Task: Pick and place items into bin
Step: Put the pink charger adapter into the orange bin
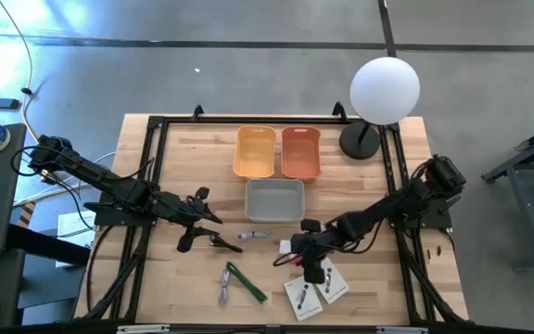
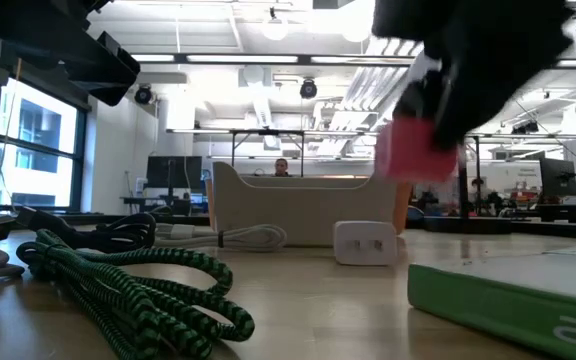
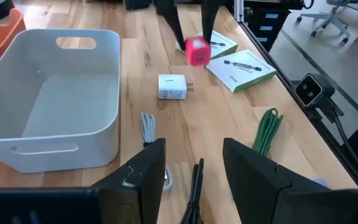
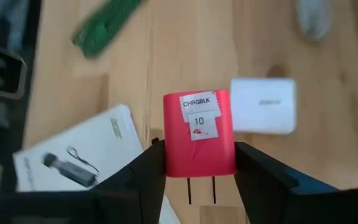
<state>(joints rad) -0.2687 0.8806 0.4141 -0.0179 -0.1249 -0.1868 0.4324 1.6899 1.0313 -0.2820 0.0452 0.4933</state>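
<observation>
My right gripper [image 4: 199,158] is shut on a red charger cube [image 4: 199,134] with a white label, above the table near the front middle [image 1: 297,260]. A white cube [image 1: 286,247] lies on the table just beside it. Two white flat packets [image 1: 315,290] lie near the front edge. My left gripper [image 3: 194,168] is open left of centre [image 1: 213,232], its fingers above the table, pointing toward a black cord [image 3: 194,186]. A green cord [image 1: 247,281] and two white cords lie between the arms. The grey bin [image 1: 274,199] stands at the middle. My right gripper pinches the red cube by two opposite side faces [image 4: 169,155] between its two fingers, from above. The labelled face is turned toward the wrist camera, and the two metal prongs [image 4: 201,190] point back between the fingers. The cube is lifted clear of the table [image 2: 413,150].
A yellow bin [image 1: 256,151] and an orange bin [image 1: 300,153] stand behind the grey one. A white globe lamp [image 1: 383,93] stands at the far right corner. A black frame [image 1: 156,130] runs around the table's edges.
</observation>
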